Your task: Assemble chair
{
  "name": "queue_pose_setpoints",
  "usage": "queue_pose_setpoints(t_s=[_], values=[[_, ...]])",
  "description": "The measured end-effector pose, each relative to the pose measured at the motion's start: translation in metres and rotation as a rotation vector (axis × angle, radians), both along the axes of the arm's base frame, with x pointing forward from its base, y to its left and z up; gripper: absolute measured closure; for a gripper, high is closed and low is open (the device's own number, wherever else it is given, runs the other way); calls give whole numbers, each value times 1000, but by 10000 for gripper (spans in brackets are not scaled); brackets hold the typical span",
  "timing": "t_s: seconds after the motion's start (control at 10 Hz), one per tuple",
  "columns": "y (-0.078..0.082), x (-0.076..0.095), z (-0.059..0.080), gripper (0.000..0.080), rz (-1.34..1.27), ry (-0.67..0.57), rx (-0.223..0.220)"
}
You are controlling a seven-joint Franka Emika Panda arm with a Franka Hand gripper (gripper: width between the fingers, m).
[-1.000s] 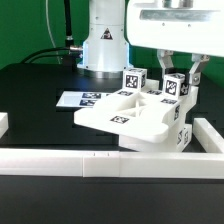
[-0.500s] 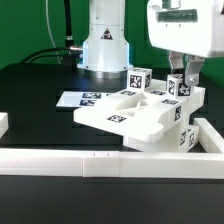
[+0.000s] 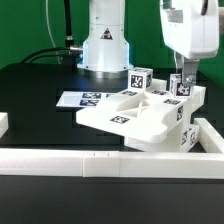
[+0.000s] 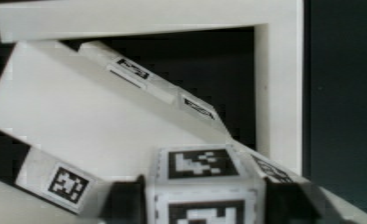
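Note:
The partly joined white chair (image 3: 128, 118) lies on the black table, with tag markers on its faces. A short tagged post (image 3: 137, 78) stands up from it near the middle. My gripper (image 3: 182, 84) hangs over the chair's end at the exterior view's right, opening around a second upright tagged white leg (image 3: 178, 88) that sits at the chair's corner. In the wrist view the leg (image 4: 201, 185) fills the space between my dark fingers (image 4: 130, 205), with the gripper (image 4: 205, 205) opening at its sides. The flat chair panel (image 4: 55, 110) and a tagged bar (image 4: 162, 85) lie beyond.
The marker board (image 3: 80, 99) lies flat behind the chair toward the exterior view's left. A low white border wall (image 3: 100, 164) runs along the front and up the right side (image 3: 208, 135), close to the chair. The robot base (image 3: 105, 45) stands at the back.
My gripper has turned about its upright axis while around the leg, and the hand has shifted toward the exterior view's right. The chair has shifted slightly the same way.

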State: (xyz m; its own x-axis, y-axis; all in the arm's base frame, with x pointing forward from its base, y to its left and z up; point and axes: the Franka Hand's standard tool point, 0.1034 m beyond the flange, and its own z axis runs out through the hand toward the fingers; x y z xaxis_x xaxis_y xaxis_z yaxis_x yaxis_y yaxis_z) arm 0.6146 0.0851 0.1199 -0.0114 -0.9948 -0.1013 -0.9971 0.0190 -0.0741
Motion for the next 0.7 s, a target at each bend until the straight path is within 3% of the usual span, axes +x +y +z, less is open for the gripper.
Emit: queue_pose_setpoints(t_s=[0.1, 0.2, 0.3, 0.7], values=[[1, 0, 1, 297, 29, 11, 0], [3, 3, 4, 297, 80, 13, 1], [3, 3, 3, 177, 140, 4, -5], [2, 3, 4, 151, 500, -18, -37]])
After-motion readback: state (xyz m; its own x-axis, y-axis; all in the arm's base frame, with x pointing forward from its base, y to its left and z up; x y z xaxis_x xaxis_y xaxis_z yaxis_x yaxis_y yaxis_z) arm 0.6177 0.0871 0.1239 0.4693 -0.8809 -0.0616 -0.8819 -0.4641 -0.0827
